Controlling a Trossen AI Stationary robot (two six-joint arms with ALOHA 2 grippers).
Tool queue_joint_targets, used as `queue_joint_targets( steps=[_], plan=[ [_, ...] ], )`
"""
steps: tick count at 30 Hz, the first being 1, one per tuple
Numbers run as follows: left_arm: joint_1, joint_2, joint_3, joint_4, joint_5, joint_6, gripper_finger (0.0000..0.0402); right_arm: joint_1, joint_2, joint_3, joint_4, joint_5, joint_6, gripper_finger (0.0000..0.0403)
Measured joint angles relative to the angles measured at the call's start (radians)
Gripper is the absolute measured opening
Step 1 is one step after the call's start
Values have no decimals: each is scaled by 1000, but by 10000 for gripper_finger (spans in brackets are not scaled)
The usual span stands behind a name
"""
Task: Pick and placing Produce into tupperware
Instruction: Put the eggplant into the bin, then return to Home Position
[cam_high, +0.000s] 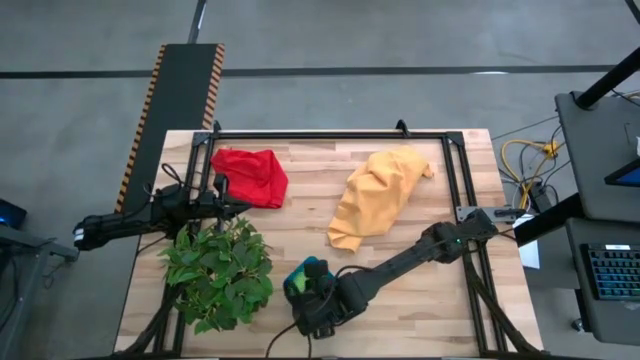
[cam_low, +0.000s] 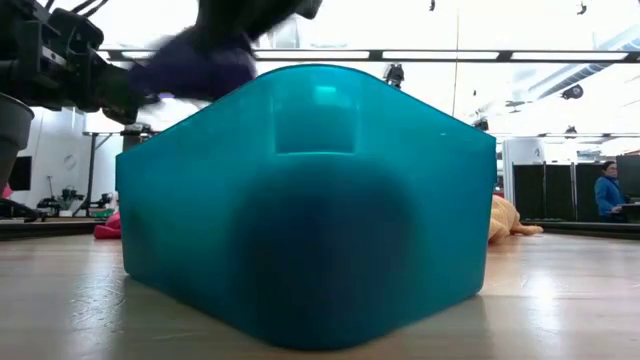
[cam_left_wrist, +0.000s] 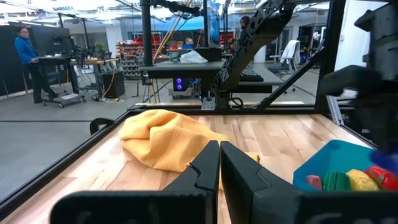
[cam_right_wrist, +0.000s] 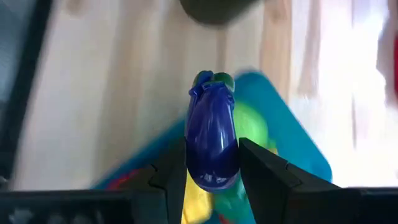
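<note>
The teal tupperware (cam_high: 303, 274) sits near the front edge of the wooden worktop (cam_high: 300, 225), just beside the leafy green plant (cam_high: 218, 272), and everything else is best placed from it. The right gripper (cam_right_wrist: 212, 163) hangs directly above the tupperware, its jaws partly closed on a purple eggplant (cam_right_wrist: 212, 140) with a green cap (the toy fills the gap between the two dark fingers). From table height the eggplant shows as a purple blur just over the container's rim, not yet inside. Within the tupperware lie other pieces of produce: the left wrist view shows a pink one (cam_left_wrist: 314, 182), a green one (cam_left_wrist: 336, 181), a yellow one (cam_left_wrist: 360, 180) and a red one (cam_left_wrist: 382, 177), crowded side by side. The yellow-orange cloth (cam_high: 377, 196) lies crumpled behind the tupperware, and the red cloth (cam_high: 250, 176) lies beyond the plant, well apart from the container. The left gripper (cam_left_wrist: 220, 163) waits over the plant's far side, near the red cloth, its jaws pressed fully together with nothing in them. A person in blue (cam_low: 607, 193) stands in the room far behind the tupperware.
</note>
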Motion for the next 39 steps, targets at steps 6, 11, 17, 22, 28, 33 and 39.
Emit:
queue_joint_targets(
  steps=[6,11,17,22,28,33,39],
  plan=[
    [0,0,0,-1,0,0,0,0,-1,-1,-185,44,102,125],
    [0,0,0,0,0,0,0,0,-1,-2,-230,53,150,133],
    [0,0,0,0,0,0,0,1,-1,-2,-232,53,178,154],
    [0,0,0,0,0,0,0,11,-1,-2,-273,51,238,173],
    [0,-1,0,0,0,0,0,28,-6,-2,-292,51,295,197],
    [0,-1,0,2,-1,0,0,62,-37,-2,-295,199,318,196],
    [0,-2,0,9,-1,-1,0,195,-131,-3,-303,713,316,172]
  ],
)
